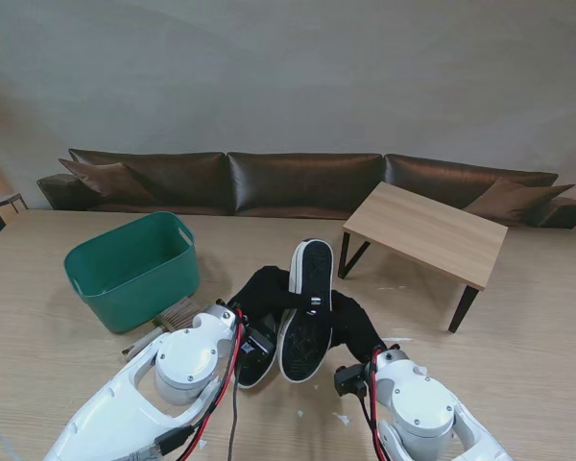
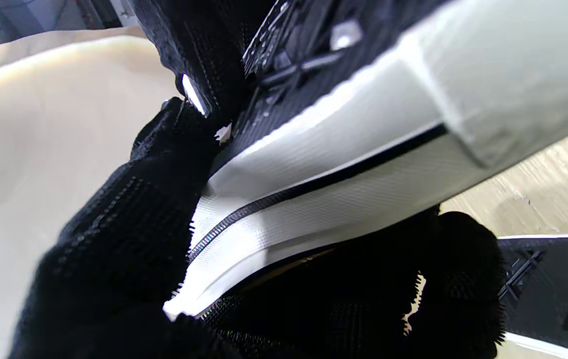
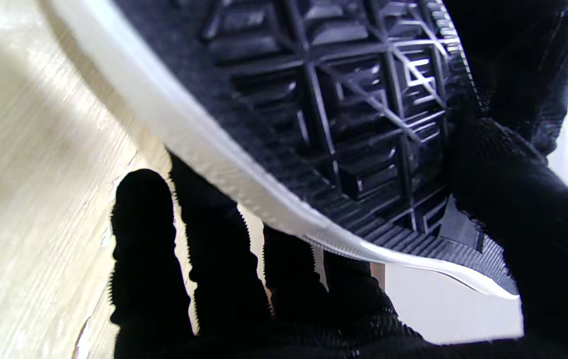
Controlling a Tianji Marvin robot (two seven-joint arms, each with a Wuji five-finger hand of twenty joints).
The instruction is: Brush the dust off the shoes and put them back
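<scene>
While both my arms reach in from the near corners, the views read as follows.
Stand view: my left hand and right hand, both in black gloves, meet at mid-desk around two black shoes with white edges. One shoe is tipped up, sole toward me; the other shoe lies nearer to me. A green basket stands to the left.
Left wrist view: my left hand is clasped on a shoe's white sidewall.
Right wrist view: my right hand is at a shoe, black tread facing the camera, fingers under its white rim.
</scene>
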